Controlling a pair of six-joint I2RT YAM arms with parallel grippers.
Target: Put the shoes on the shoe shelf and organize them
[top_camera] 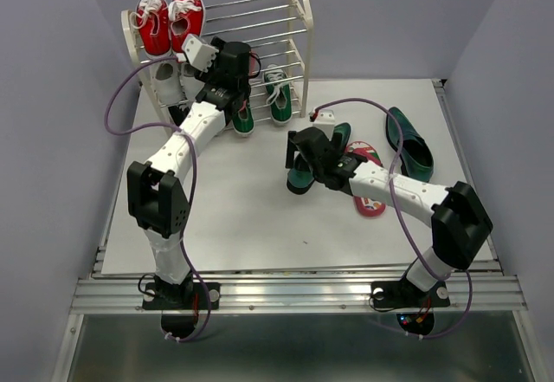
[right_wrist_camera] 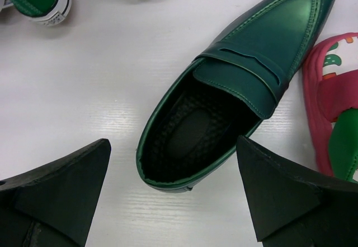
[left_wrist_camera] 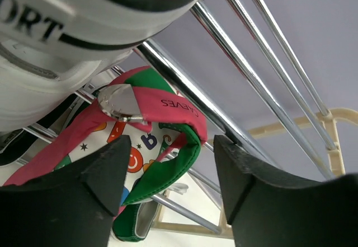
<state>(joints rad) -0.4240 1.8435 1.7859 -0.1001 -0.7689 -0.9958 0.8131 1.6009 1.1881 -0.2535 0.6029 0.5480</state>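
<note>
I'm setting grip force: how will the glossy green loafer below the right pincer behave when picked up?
The loafer holds its opening uncollapsed, so it probably stays stiff when pinched. Its glossy upper may be slippery. Lying flat on the table, it seems unlikely to roll.

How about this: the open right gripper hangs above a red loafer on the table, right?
Not quite. The loafer is dark green, not red, as the right wrist view shows. The open right gripper does hang above it, lying on the table.
</note>
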